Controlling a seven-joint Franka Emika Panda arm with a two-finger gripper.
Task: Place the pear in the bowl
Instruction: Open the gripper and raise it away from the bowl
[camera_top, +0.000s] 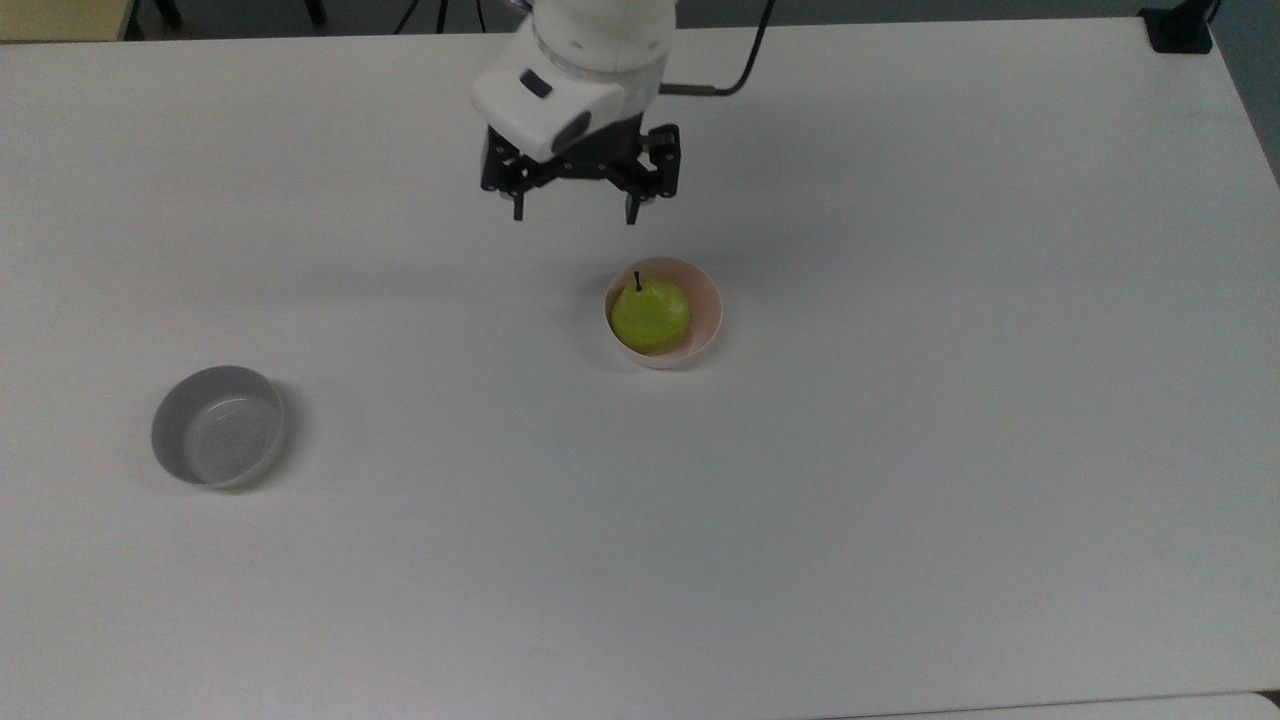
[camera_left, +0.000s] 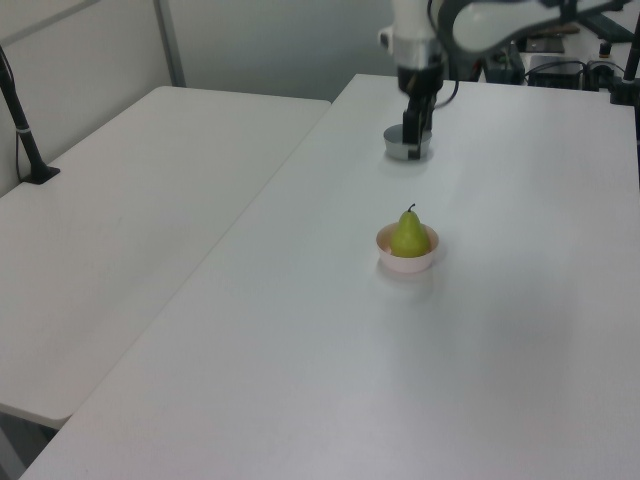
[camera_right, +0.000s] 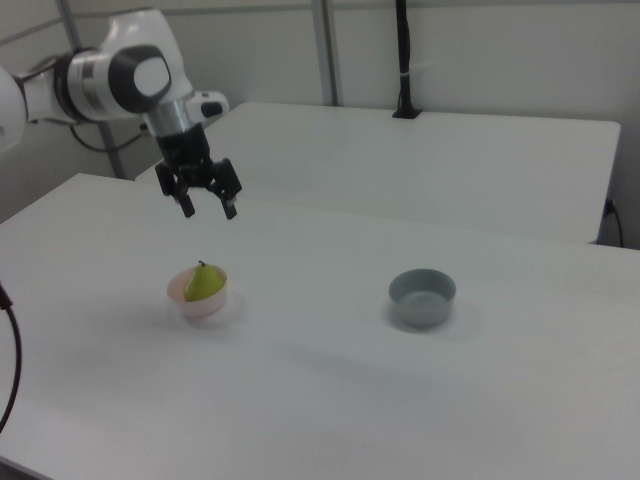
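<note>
The pear (camera_top: 650, 314) sits upright in the bowl (camera_top: 703, 300), below the empty, wide-spread gripper (camera_top: 575, 212) hanging above.

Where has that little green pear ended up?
The pear sits stem-up inside the pink bowl near the table's middle in the top view, with the grey bowl far toward the top view's left.
</note>
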